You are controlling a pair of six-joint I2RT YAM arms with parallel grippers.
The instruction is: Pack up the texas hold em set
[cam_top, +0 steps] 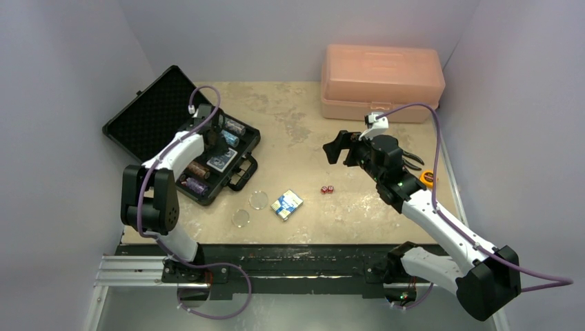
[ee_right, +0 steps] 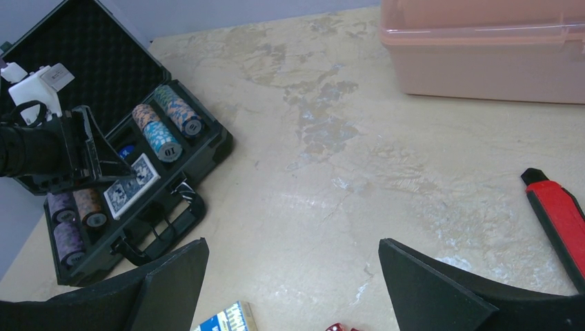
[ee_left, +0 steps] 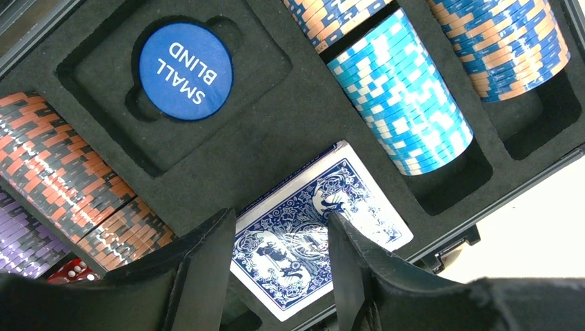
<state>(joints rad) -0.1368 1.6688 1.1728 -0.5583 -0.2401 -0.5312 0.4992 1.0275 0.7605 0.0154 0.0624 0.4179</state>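
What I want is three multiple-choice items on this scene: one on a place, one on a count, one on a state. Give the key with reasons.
1. Where is the loose deck?
A) left of the discs
B) right of the dice
C) between discs and dice

2. How many clear discs lie on the table?
A) one
B) two
C) four

3. The right gripper is:
A) open and empty
B) shut on the dice
C) shut on a disc

Key:
1 C, the top view shows the discs on its left and the dice on its right.
2 B, two lie left of the deck.
3 A, its fingers stand wide apart over bare table.
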